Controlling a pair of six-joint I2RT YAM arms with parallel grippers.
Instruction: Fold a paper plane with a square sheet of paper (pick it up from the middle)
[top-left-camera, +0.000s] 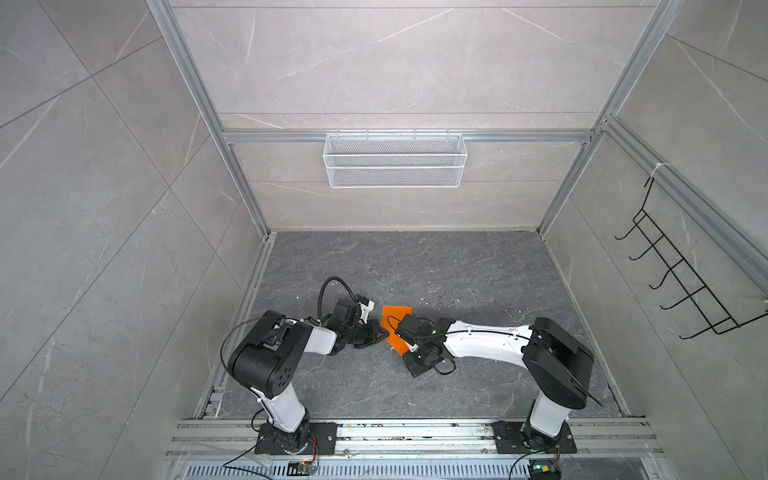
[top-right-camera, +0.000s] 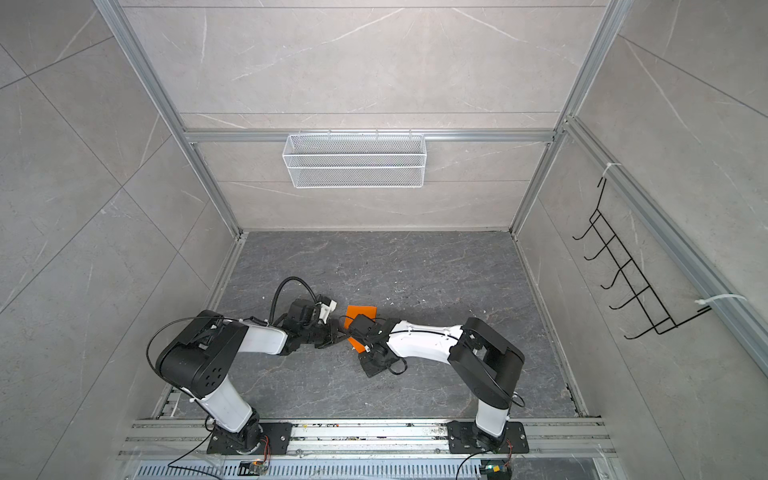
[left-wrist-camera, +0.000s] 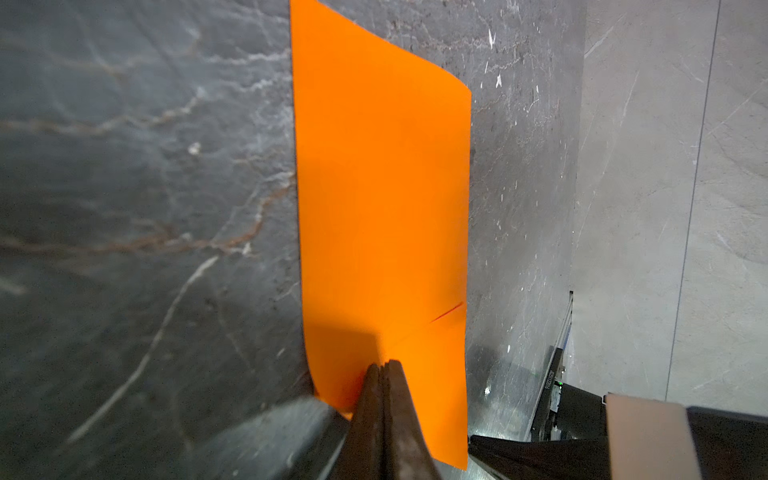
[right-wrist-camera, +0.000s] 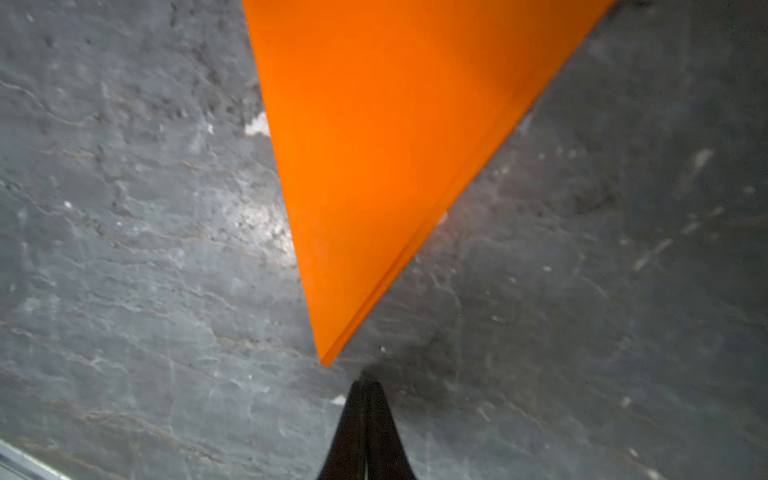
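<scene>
Crease-pressing step, likely: folded orange paper (left-wrist-camera: 382, 208) lying at middle of desk (top-left-camera: 457, 270). Left jaws closed, pressing its edge. Right jaws closed, empty, hovering just off pointed corner. Next probably needing firm slide along fold, sheet pinned.

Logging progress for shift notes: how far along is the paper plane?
Done: the orange sheet of paper is folded at least once; its pointed corner shows doubled layers in the right wrist view. In hand: the left gripper, shut, lies over the paper's edge, seemingly pressing it; the right gripper, shut, sits just short of the point, apart from it. Left: no narrow winged dart yet, so more folds remain.
</scene>
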